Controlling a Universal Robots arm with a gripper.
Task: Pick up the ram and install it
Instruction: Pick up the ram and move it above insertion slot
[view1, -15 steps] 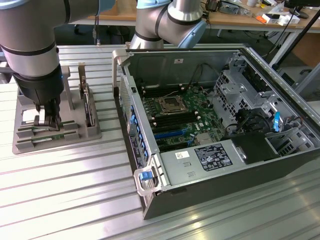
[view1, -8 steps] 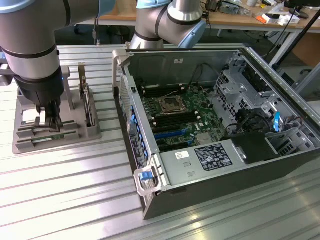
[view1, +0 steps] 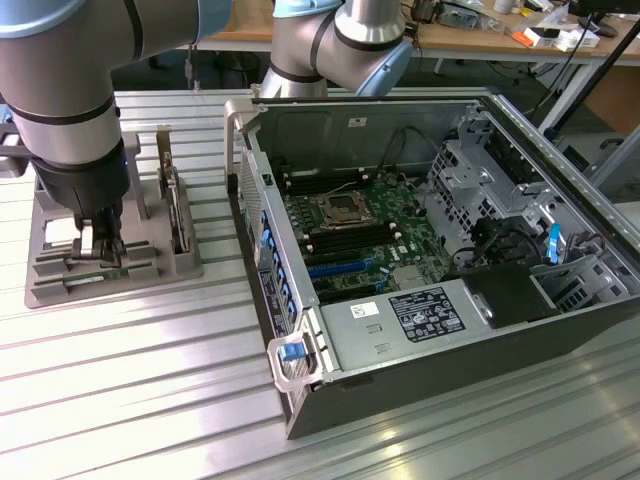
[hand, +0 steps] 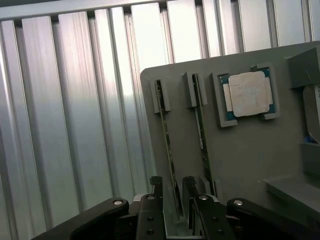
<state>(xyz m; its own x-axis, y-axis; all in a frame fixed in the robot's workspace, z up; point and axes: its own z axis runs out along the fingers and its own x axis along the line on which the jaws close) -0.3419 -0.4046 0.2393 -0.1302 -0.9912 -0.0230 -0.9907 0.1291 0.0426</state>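
The end effector (hand: 172, 189) is open. Its two fingers (hand: 156, 196) stand on either side of the ram (hand: 167, 142), and a narrow gap shows on each side of the board, so no grip is made.

The ram stands on its long edge in a slot of the grey holder tray (hand: 240, 150). A second memory stick (hand: 201, 135) stands in the neighbouring slot, parallel to the ram and just beside it. A square silver processor chip (hand: 248, 93) lies flat in its own recess of the same tray, beyond the second stick.

In the exterior view the end effector (view1: 100, 245) is lowered over the tray (view1: 40, 285), which lies on the ribbed metal surface (view1: 120, 390) at the exterior view's left. An expansion card (view1: 176, 210) stands upright in the tray, on the side nearer the computer case (view1: 400, 385).

The case lies open on the surface at the exterior view's right, well apart from the end effector. Its motherboard (view1: 350, 235) is exposed
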